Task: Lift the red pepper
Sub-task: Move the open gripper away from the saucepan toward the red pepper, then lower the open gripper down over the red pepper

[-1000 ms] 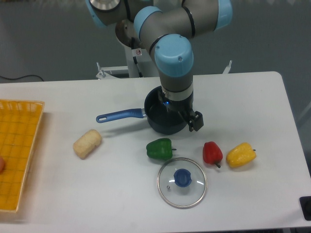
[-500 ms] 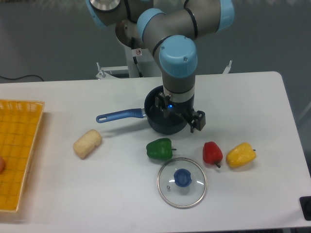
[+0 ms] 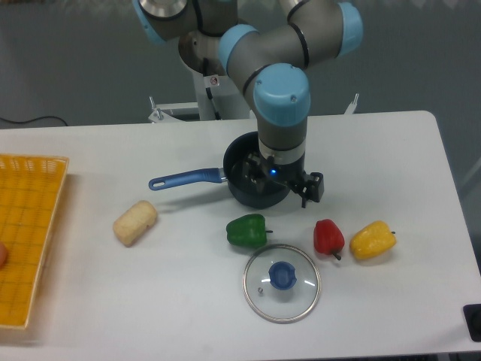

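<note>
My hand [image 3: 284,183]: above the dark pot [image 3: 252,182], fingers open. Red pepper [image 3: 328,236]: on worktop [image 3: 391,158], between green pepper [image 3: 247,230] and yellow pepper [image 3: 372,240], untouched.

1. Support surface: white table [image 3: 391,147].
2. Left edge: yellow mesh basket [image 3: 30,233].
3. Centre rear: dark pot [image 3: 244,184] with a blue handle pointing left.
4. Left of centre: tan bread roll [image 3: 135,222].
5. Front row, left to right: green pepper [image 3: 246,230], red pepper [image 3: 328,236], yellow pepper [image 3: 372,240]. The red and yellow ones lie just beside each other.
6. Front centre: glass lid [image 3: 282,283] with a blue knob, lying flat.
</note>
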Tool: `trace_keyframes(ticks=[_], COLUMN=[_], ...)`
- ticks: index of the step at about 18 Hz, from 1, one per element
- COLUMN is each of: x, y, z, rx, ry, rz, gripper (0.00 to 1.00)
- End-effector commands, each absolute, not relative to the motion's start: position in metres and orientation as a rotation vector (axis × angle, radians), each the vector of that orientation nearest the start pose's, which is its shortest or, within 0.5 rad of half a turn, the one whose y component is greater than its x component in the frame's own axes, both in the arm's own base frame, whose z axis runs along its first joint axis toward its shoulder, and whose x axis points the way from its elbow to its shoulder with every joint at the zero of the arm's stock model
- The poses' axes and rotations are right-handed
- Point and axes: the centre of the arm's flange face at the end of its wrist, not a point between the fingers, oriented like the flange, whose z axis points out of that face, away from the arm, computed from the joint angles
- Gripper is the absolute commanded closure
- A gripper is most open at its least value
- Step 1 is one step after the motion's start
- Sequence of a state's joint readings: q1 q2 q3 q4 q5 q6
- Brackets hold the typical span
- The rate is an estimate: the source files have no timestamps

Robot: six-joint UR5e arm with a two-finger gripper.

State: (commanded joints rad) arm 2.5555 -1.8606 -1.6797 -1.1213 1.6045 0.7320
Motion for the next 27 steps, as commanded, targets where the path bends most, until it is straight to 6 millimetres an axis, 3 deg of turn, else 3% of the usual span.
trace_keyframes(ticks=[3,6,12,18,24,27], x=[-0.447,-0.468,-0.478,-0.491,-0.497,-0.508], y=[0.416,0.395,0.398,0.404,0.405,0.394], z=[0.301,0.300,0.309,0.304,0.285,0.283], rx=[-3.086,-3.056,-3.014,-2.952,-2.959,-2.941], ry=[-0.609,-0.697,-0.788,-0.900,-0.932,-0.971], rz=[0.075,0.081,0.100,0.136,0.131,0.130], gripper=[0.00,0.00,0.00,0.00,0.00,0.00])
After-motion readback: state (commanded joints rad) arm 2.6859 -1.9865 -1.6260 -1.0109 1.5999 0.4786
